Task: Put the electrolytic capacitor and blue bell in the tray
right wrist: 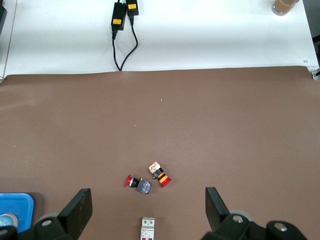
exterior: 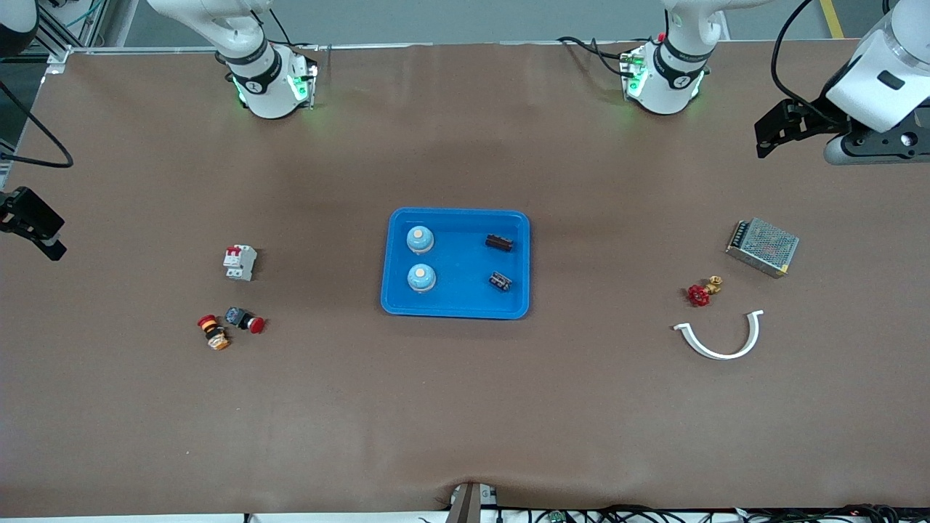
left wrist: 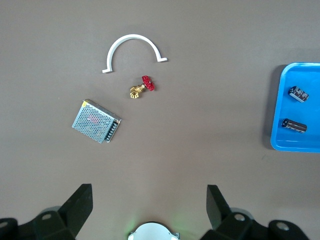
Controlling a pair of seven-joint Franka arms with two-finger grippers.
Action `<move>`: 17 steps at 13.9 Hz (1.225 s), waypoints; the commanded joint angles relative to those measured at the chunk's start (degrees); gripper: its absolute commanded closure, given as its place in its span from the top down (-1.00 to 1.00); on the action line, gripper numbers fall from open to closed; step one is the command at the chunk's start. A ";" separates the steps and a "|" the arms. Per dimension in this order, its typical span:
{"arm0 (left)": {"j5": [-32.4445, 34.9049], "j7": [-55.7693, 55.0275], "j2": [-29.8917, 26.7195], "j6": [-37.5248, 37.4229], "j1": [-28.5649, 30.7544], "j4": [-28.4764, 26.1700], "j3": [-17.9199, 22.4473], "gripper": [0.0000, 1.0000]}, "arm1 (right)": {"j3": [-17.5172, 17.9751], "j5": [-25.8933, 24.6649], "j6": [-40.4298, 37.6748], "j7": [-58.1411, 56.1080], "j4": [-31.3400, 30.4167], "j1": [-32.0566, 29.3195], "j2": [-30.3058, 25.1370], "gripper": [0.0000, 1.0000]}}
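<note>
The bright-blue tray (exterior: 465, 309) lies at the table's middle. In it stand two blue bells (exterior: 420, 239) (exterior: 421, 277) toward the right arm's end, and two dark electrolytic capacitors (exterior: 499, 242) (exterior: 500, 281) lie toward the left arm's end. The left wrist view shows the tray's edge (left wrist: 280, 110) with both capacitors (left wrist: 298, 93) (left wrist: 294, 125). My left gripper (exterior: 788, 127) (left wrist: 148, 202) hangs open and empty over bare table at its arm's end. Over the other end, my right gripper (exterior: 29, 221) (right wrist: 147, 200) is open and empty too.
A white circuit breaker (exterior: 240, 262) and two push buttons (exterior: 245, 319) (exterior: 214, 333) lie toward the right arm's end. A metal mesh power supply (exterior: 762, 246), a red-handled brass valve (exterior: 702, 292) and a white curved clip (exterior: 721, 338) lie toward the left arm's end.
</note>
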 commanded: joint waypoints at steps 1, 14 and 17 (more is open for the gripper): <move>0.48 0.96 -0.80 -0.45 0.51 0.08 -0.31 1.00 | -0.15 -1.20 -5.29 0.54 1.01 0.08 1.21 1.00; 0.56 3.07 -0.80 -0.80 0.52 0.26 0.48 1.00 | -0.41 0.21 -28.25 -0.16 11.65 -0.18 2.71 1.00; 0.39 2.98 -0.63 -0.54 0.43 0.17 0.48 1.00 | -0.41 0.21 -28.34 -0.16 11.47 -0.18 2.71 1.00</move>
